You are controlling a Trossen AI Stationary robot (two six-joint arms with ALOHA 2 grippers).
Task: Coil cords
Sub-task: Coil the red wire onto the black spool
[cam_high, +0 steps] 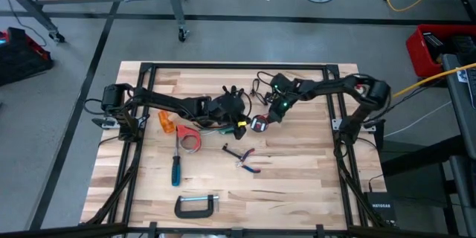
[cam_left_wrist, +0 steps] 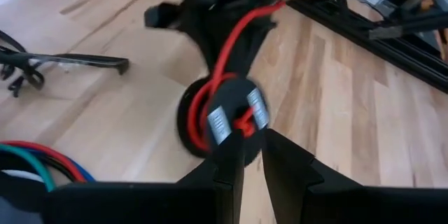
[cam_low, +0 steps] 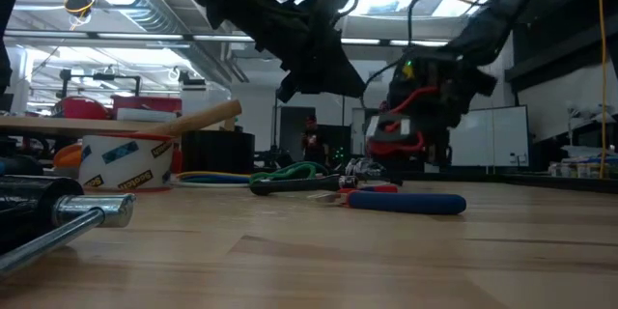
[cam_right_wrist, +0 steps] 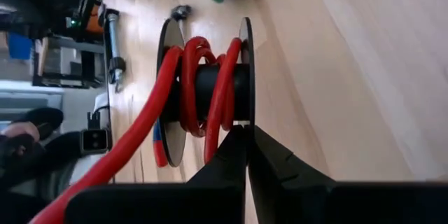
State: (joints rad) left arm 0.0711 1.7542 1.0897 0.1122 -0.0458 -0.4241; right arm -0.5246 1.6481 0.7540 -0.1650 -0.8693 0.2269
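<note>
A: Right gripper (cam_right_wrist: 246, 136), fingers pressed almost together, pinches a small black spool wound with red cord (cam_right_wrist: 206, 91), mid-worktop (cam_high: 297, 178). Left gripper (cam_left_wrist: 253, 147), fingers narrowly spread, is empty, by the spool.

B: Winding step, I'd judge; next needs another turn fed on. The second cord I can't make out.

Hemmed at table centre by both arms. Blocked nearer by pliers (cam_high: 240, 156), screwdriver (cam_high: 176, 168), clamp (cam_high: 197, 205). Bare wood (cam_high: 305, 186) near right.
</note>
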